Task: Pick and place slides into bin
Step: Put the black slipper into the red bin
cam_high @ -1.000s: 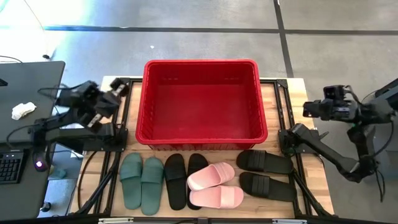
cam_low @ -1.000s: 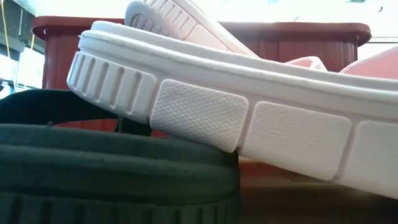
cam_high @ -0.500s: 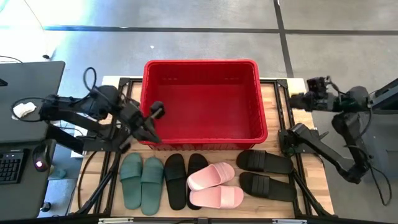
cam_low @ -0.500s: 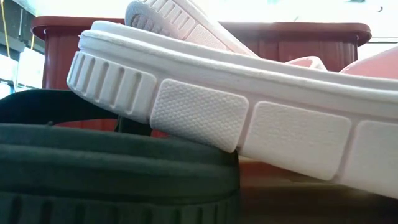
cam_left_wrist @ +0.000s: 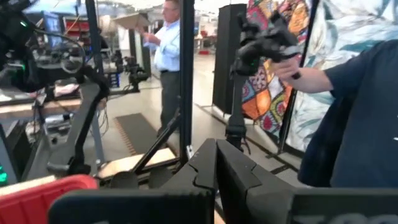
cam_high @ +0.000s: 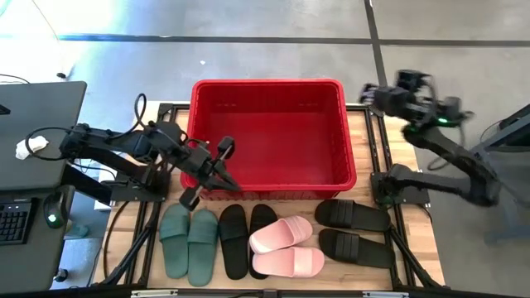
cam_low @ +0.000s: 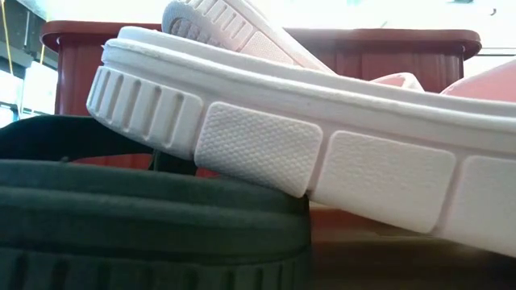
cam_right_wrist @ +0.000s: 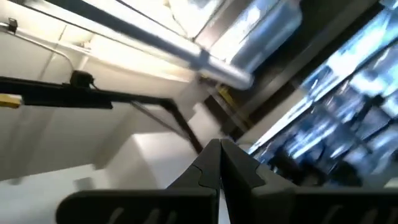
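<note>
Eight foam slides lie sole-down in a row on the table's near part: a sage green pair (cam_high: 189,240), a black pair (cam_high: 247,240), a pale pink pair (cam_high: 286,248) and a second black pair (cam_high: 354,232). One pink slide (cam_low: 322,161) rests its edge on a dark slide (cam_low: 145,217). The red bin (cam_high: 269,136) stands behind them. My left gripper (cam_high: 217,175) is shut and empty over the bin's near left corner; it also shows in its wrist view (cam_left_wrist: 216,165). My right gripper (cam_high: 369,91) is shut and empty, raised beyond the bin's far right corner, pointing at the ceiling (cam_right_wrist: 219,155).
A desk with a keyboard (cam_high: 15,222) stands left of the table. Black frame bars (cam_high: 166,149) flank the bin. In the left wrist view, people stand beyond the table's right side, one in a dark sleeve (cam_left_wrist: 354,124) close by.
My left gripper has swung from the table's left edge toward the right and near side, ending over the bin's near left corner. My right gripper has gone toward the far edge and somewhat leftward. The slides and the bin have not moved.
</note>
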Available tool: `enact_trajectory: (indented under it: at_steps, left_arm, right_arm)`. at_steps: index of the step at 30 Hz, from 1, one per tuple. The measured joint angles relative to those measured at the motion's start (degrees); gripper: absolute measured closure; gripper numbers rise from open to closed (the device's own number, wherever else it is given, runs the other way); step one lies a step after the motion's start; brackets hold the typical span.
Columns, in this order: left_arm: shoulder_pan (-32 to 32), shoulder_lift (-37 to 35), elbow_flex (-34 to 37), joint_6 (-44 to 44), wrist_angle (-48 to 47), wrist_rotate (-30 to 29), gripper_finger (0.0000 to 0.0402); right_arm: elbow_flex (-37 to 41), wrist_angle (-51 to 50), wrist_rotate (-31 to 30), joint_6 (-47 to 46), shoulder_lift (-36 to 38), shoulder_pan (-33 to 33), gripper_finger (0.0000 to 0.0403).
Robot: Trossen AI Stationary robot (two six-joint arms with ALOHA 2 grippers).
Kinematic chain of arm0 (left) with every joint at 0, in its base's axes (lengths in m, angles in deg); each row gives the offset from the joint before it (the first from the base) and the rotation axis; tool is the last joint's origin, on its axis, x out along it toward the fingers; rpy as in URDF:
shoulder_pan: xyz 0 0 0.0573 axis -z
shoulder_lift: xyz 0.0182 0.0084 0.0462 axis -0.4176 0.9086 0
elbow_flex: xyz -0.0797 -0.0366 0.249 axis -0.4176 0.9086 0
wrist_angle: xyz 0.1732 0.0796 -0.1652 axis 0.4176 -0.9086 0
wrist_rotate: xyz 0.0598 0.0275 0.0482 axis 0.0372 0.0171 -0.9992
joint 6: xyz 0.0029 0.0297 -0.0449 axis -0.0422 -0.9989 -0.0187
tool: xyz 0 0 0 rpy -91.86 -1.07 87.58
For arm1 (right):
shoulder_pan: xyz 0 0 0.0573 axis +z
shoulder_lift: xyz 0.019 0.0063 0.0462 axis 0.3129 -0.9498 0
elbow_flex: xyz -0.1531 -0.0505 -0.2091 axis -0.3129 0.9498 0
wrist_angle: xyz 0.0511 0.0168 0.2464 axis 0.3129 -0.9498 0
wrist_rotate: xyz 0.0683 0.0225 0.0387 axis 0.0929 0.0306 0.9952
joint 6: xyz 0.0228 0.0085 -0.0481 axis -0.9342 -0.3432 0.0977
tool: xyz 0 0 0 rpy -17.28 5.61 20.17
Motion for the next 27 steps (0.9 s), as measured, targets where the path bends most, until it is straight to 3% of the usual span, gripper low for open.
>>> enact_trajectory:
  at_steps: [7,11,17,21,27]
  left_arm:
    - [0.02,0.69,-0.01,0.02,0.09,-0.36,0.0401]
    - [0.02,0.65,0.03,0.02,-0.07,-0.42,0.0401]
    - [0.02,0.67,0.02,0.02,-1.56,-0.42,0.0401]
    - [0.02,0.69,0.02,0.02,-2.51,-0.40,0.0401]
    - [0.02,0.99,0.02,0.04,-3.89,-0.38,0.0401]
  right_arm:
    - [0.06,1.75,6.19,-5.63,-11.31,26.49,0.0403]
    - [0.04,-3.64,4.18,-6.55,-12.70,42.05,0.0403]
    - [0.00,-26.31,-11.67,-5.36,-11.65,59.96,0.0403]
    - [0.00,-43.18,-23.12,-11.69,-11.27,69.59,0.0403]
    - [0.00,-60.48,-39.76,-24.22,-11.23,82.07,0.0403]
